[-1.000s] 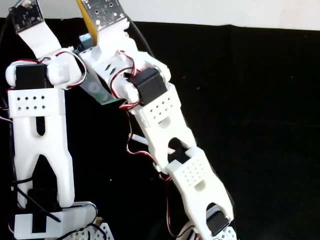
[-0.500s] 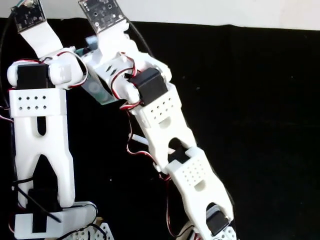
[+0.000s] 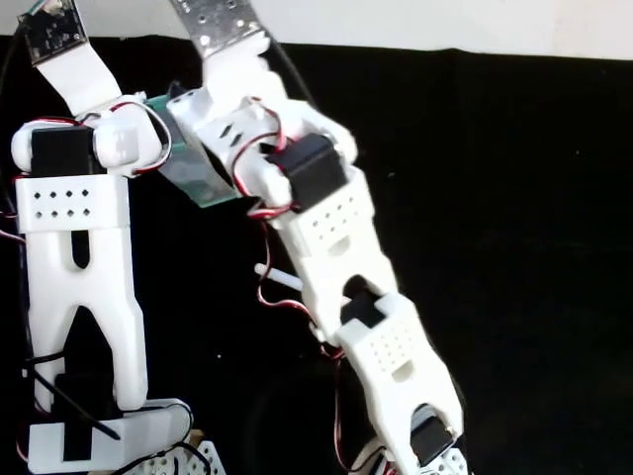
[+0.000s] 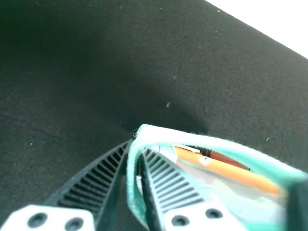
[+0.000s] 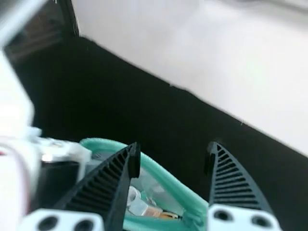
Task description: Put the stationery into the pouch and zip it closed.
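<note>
Pouch (image 3: 195,180) peeks out between white arms (image 3: 326,223) above black table (image 3: 514,257).

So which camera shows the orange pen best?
The left wrist view: the orange pen lies lengthwise in the open pouch. The right wrist view catches just an orange bit; the high view gives the pouch's outside.

pouch (image 4: 159,137): teal rim, clear side
pens: orange pen (image 4: 226,172), dark brown pen (image 4: 228,161)
left gripper (image 4: 136,154): black ribbed, white base
right gripper (image 5: 173,154): same
table (image 4: 72,72): black
arms (image 3: 336,228): white
</note>
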Motion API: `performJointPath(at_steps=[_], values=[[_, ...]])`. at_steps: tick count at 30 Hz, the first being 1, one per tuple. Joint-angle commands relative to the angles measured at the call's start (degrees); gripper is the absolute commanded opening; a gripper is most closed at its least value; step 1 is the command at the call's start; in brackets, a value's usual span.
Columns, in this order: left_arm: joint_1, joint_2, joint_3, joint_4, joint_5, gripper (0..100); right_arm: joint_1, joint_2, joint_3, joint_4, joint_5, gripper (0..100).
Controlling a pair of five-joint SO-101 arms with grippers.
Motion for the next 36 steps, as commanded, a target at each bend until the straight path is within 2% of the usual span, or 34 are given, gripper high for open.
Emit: performJointPath(at_steps=[1,12,21,24,29,36], values=[[-0.6,0.7,0.9,-0.6,0.0,1,2.0,-6.7,-5.8,1.9,0.9,21.3],[-0.6,0.7,0.9,-0.6,0.0,1,2.8,-11.9,-5.7,15.5,5.3,21.3],[-0.6,0.7,0.9,-0.6,0.0,1,4.1,-11.6,-4.4,16.0,5.3,21.2],[-0.6,0.7,0.9,-0.6,0.0,1,4.1,-13.4,1.5,16.0,5.3,21.2],[-0.6,0.7,0.9,-0.6,0.0,1,4.1,-21.5,19.6,16.0,5.4,21.2],[-0.6,0.7,0.9,-0.6,0.0,1,4.1,-30.8,43.6,15.9,10.8,21.2]])
